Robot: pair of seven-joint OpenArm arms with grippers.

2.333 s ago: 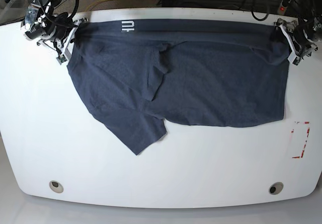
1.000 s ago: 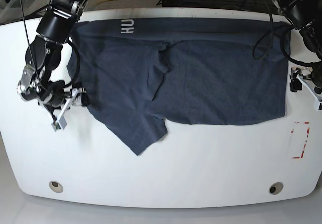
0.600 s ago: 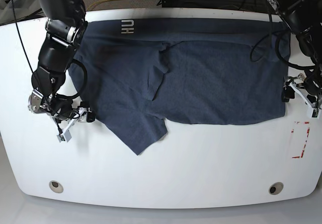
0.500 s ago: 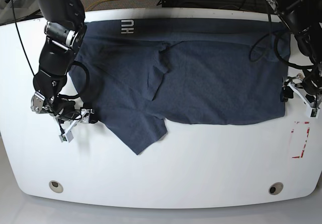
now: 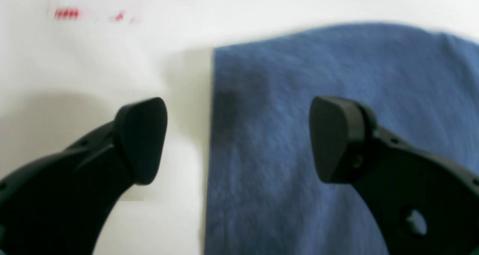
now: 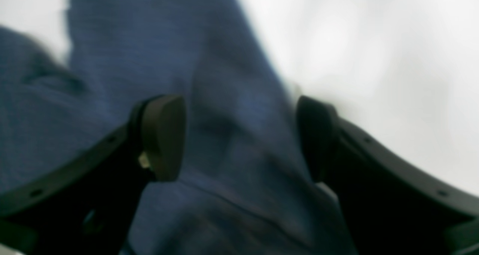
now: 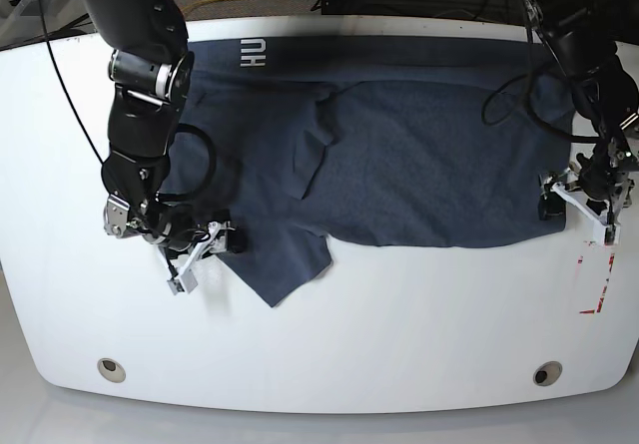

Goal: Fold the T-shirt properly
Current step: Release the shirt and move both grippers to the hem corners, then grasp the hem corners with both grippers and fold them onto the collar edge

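Note:
The dark slate-blue T-shirt (image 7: 419,165) lies spread across the white table (image 7: 329,344), with white letters "HU" (image 7: 255,53) showing at its far folded edge. A sleeve (image 7: 285,264) sticks out toward the front left. My right gripper (image 7: 205,259) is open at that sleeve's left edge. In the right wrist view the gripper (image 6: 239,139) straddles blue cloth (image 6: 232,97). My left gripper (image 7: 577,215) is open at the shirt's front right corner. In the left wrist view the gripper (image 5: 237,139) has one finger (image 5: 142,139) over bare table and the other over cloth (image 5: 336,79).
Red tape marks (image 7: 597,276) sit on the table just right of the shirt's corner, and show in the left wrist view as red marks (image 5: 65,13). Two round holes (image 7: 112,369) (image 7: 547,372) lie near the table's front edge. Cables hang behind the far edge.
Both arms have come from the shirt's far corners toward the front. The right gripper moved in to the sleeve's edge, the left gripper to the front right corner. The shirt has not shifted.

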